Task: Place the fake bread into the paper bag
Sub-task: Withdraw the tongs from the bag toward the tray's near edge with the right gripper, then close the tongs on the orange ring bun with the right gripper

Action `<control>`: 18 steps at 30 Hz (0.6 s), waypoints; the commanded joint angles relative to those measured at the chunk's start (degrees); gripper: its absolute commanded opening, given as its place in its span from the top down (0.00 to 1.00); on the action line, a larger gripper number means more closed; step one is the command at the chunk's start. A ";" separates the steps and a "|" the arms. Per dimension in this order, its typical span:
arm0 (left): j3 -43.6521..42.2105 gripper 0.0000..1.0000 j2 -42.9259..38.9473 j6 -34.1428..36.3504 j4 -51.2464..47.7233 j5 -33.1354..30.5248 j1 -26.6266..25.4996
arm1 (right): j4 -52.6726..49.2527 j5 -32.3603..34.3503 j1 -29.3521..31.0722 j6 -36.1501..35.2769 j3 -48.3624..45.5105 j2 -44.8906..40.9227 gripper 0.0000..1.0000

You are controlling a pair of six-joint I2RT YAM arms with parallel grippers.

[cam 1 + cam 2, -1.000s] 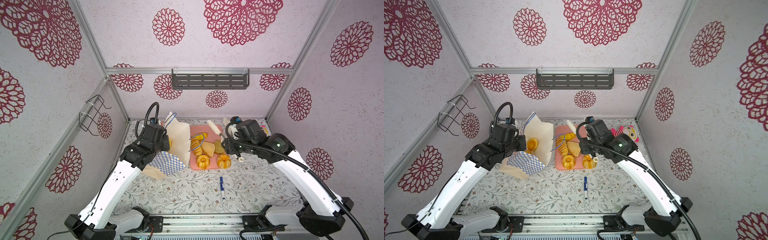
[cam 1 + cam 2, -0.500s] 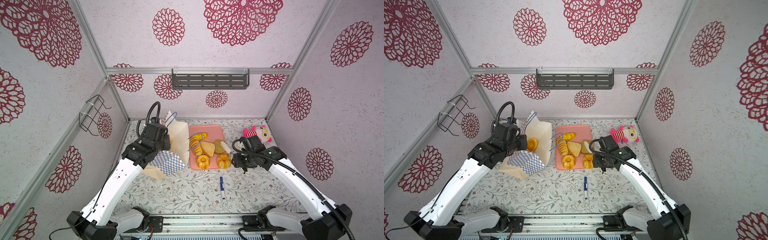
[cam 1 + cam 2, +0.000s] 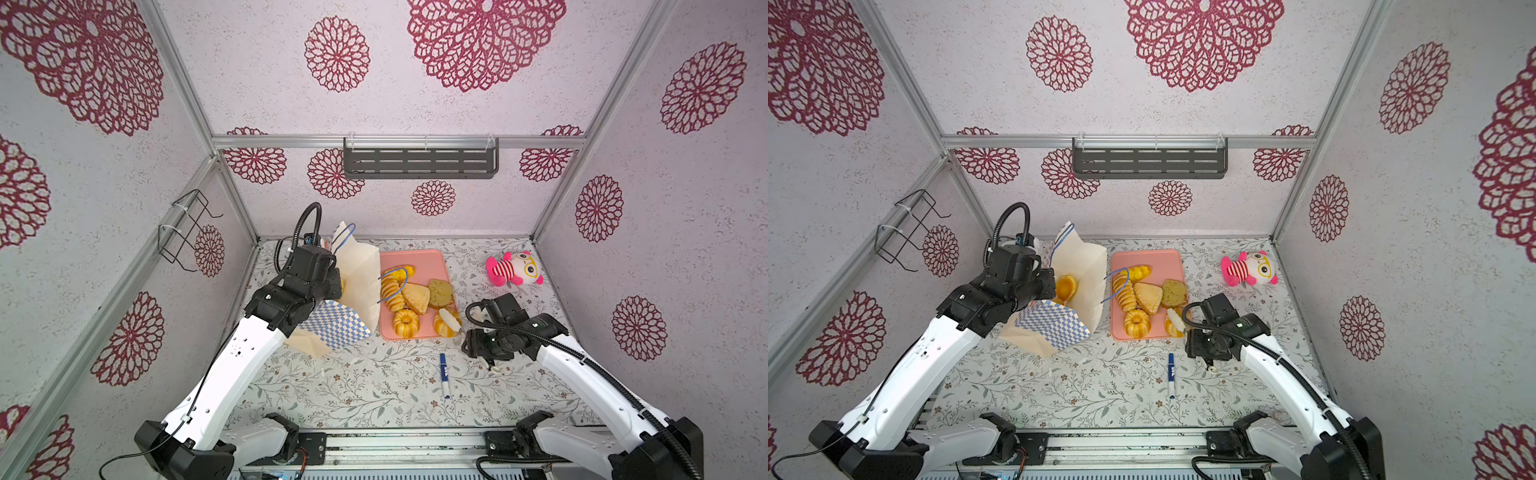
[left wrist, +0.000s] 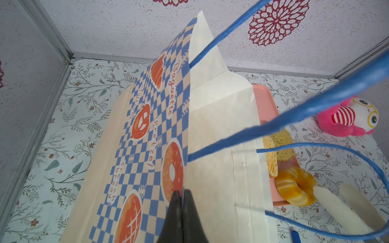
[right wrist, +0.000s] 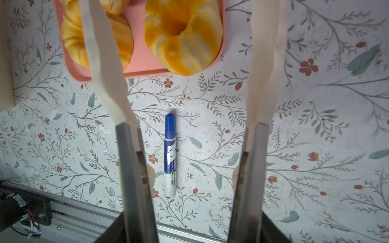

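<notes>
Down inside the paper bag (image 3: 1077,266) we catch only part of one golden pastry (image 3: 1066,288), and the left arm (image 3: 1000,291) covers the bag's 9 o'clock wall in both top views. The left gripper (image 4: 181,192) presses its dark jaws together on the bag's rim, pinching the paper. At the pink tray's (image 3: 1150,257) 5 o'clock corner the right gripper (image 3: 474,349) is spread wide and empty. Its pale fingers partly cover a ring cake (image 5: 183,37), and their tips run off the right wrist view.

The bag stands at the tray's 9 o'clock, cream inside, blue-and-white checked outside. The rest of the fake bread (image 3: 1139,272) lies on the tray: ridged loaf (image 3: 1125,293), triangular pie (image 3: 1148,297), brownish bun (image 3: 1174,293), second ring cake (image 3: 1136,323). On the bag we read "Baguette", "Pretzel", "french bread". The label on the marker (image 5: 171,155) is too blurred to read.
</notes>
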 commanded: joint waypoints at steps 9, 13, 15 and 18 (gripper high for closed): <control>-1.43 1.00 -0.42 0.63 2.74 -0.06 -0.02 | 0.77 2.21 2.16 0.33 0.71 2.87 0.33; -1.71 1.00 -0.68 0.62 2.74 -0.14 0.08 | 0.39 4.48 4.60 0.50 1.79 4.79 0.33; -1.82 1.00 -0.84 0.53 2.81 -0.15 0.07 | 0.04 5.80 5.97 0.59 2.46 5.68 0.33; -1.95 1.00 -0.95 0.56 2.81 -0.10 0.21 | -0.11 7.19 7.43 0.77 3.18 7.05 0.32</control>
